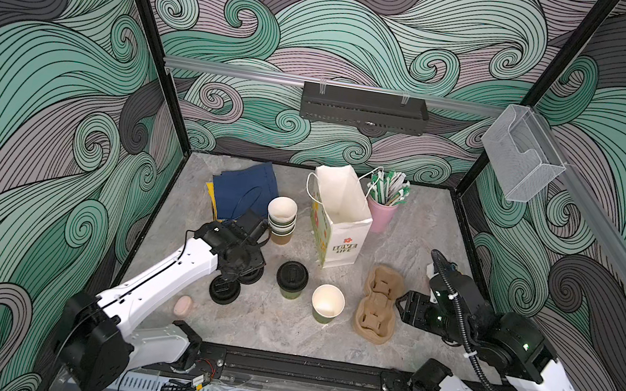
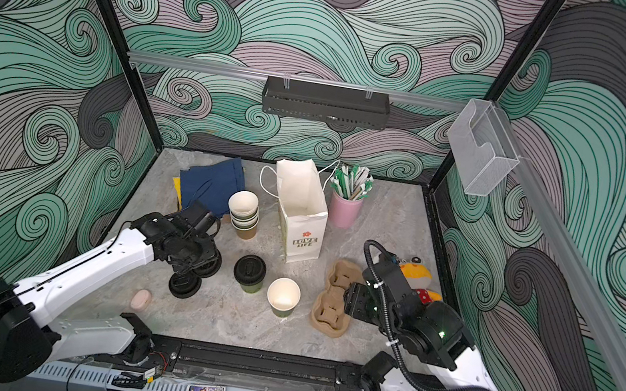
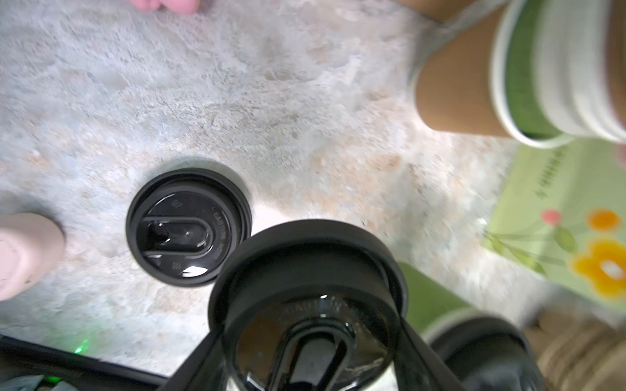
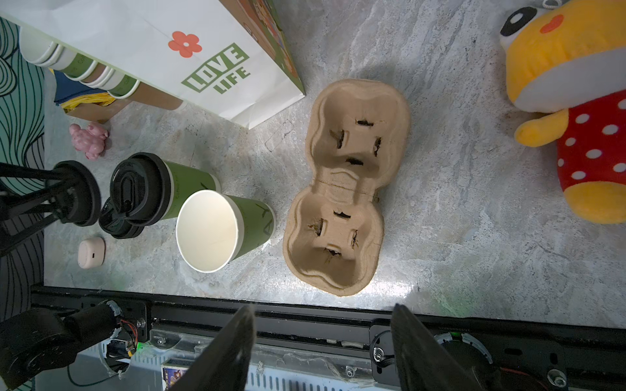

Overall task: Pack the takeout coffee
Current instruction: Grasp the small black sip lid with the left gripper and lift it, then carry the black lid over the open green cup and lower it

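1. In a top view, the left gripper point(image 1: 239, 269) is closed on a black lid point(image 1: 253, 278), which it holds well above the table point(image 1: 281, 339). A spare lid point(image 1: 223, 293) lies flat beside it, toward the front. The open cup point(image 1: 327, 304) stands to this gripper's right, and the lidded cup point(image 1: 291, 279) stands between them. Both cups are upright, long axis vertical. The open cup's mouth faces straight up.
2. In a top view, the right gripper point(image 2: 347, 294) has its jaws wide with nothing in them. It sits just beside the carrier point(image 2: 332, 311), which lies between it and the open cup point(image 2: 283, 297). This gripper looks slightly nearer that cup than the left gripper point(image 2: 197, 261) is. The left one has the lid point(image 2: 211, 269), though, so I judge the next move is its own: rightward past the lidded cup point(image 2: 249, 273), then down onto the open rim.
3. In the left wrist view, the lid point(image 3: 305, 257) fills the gap between the two fingers. Its sip side faces the camera and it looks roughly level. The lidded cup point(image 3: 430, 301) is close beside it. The open cup is out of view.
4. In the right wrist view, the open cup point(image 4: 206, 230) and the lidded cup point(image 4: 162, 186) overlap, so I cannot tell here whether there is a gap between them. The carrier's point(image 4: 345, 189) long axis runs front to back, and both wells are empty. The right gripper point(image 4: 323, 309) is spread and holds nothing.
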Controlling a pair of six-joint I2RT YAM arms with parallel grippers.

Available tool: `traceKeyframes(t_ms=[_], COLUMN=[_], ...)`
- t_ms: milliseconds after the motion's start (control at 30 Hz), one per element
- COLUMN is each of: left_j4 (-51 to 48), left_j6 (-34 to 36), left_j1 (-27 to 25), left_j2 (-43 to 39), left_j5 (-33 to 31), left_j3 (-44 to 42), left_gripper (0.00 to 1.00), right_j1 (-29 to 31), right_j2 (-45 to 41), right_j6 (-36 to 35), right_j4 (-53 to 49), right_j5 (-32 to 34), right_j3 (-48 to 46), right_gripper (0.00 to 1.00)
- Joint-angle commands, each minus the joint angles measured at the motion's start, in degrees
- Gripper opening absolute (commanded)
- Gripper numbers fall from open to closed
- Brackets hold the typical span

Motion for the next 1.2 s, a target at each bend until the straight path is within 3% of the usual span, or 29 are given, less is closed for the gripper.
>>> traceKeyframes(t_ms=[0,233,533,833,1167], left_j4=[-7.0,-14.8,-14.6,-13.3,-14.6], left_j6=[7.0,11.4,19.9,26.5,26.9], left_j1=[-2.2,-15.4,-31.8,-36.2,-36.2], left_j2=[-4.2,-2.4,11.9,28.7,39.4], left_j5=[1.1,-2.4,-2.1,1.7,-3.5], left_j3=[3.3,14.1,26.6,37.1,42.9], left_gripper=[0.57,0.55,0.55,0.55,0.56], right_j1=[-0.3,-0.3,-0.4,-0.3,-0.3], right_j2=[-0.7,-1.9,-3.0,-7.4,-8.8], right_j6=[0.9,1.2,2.8,6.2,6.7], right_j4=[-0.5,-0.4,-2.7,-9.4,-9.2], right_j5=[0.9,0.4,1.1,6.2,6.9], right_j3=[-0.9,-2.1,-3.9,-0.2,2.5], right_gripper=[0.66,0.66,0.66,0.67,0.67])
